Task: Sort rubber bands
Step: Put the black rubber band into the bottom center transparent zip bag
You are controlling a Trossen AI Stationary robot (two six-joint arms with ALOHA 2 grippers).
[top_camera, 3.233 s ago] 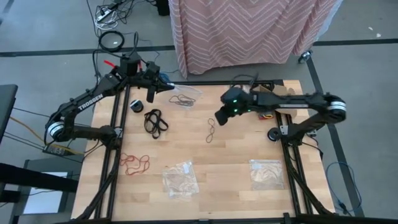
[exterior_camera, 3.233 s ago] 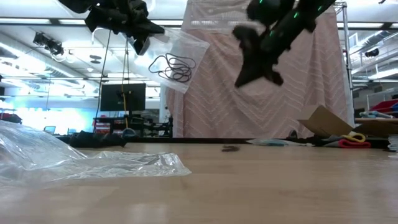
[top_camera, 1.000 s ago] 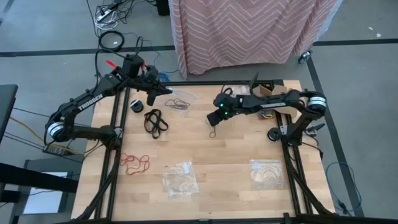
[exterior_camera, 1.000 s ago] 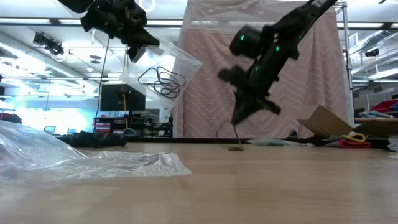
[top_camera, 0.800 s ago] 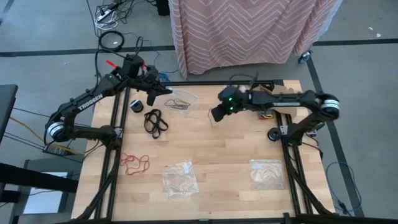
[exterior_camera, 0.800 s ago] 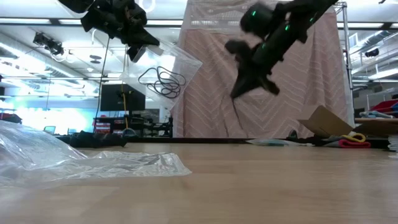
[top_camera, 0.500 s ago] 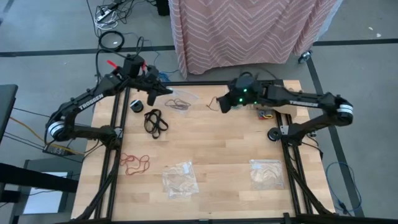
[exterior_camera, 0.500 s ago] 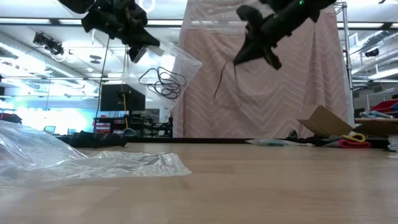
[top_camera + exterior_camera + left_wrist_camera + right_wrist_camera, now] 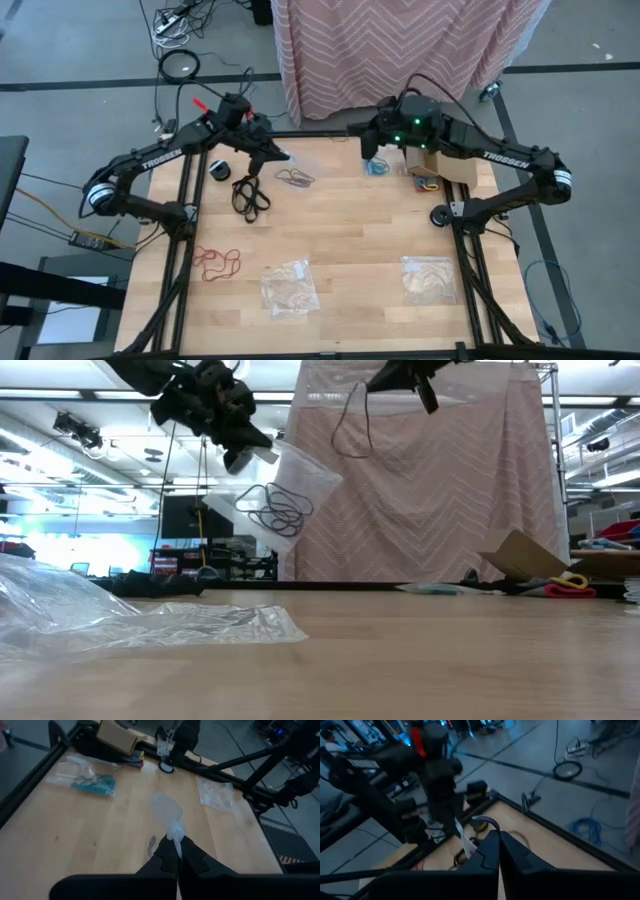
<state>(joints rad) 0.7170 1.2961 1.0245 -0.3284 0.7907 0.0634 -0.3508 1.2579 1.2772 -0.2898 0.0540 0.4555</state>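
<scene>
Sorting rubber bands: both tools raised over the far counter edge.

Near, red bands (image 9: 216, 262) lie on the counter (image 9: 360, 250); farther, black bands (image 9: 250, 194). Left tool (image 9: 277, 153) pinches a clear bag (image 9: 283, 493) (dark loops inside). Right tool (image 9: 400, 374), clamped, dangles a dark band (image 9: 350, 420).

Red rubber bands (image 9: 216, 262), black rubber bands (image 9: 250, 195), teal ones in a clear bag (image 9: 92, 783); pink zigzag curtain (image 9: 400, 45) behind.

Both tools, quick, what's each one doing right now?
Left tool: shut on the clear bag, held in the air.
Right tool: shut on a dark rubber band, dangling.
</scene>
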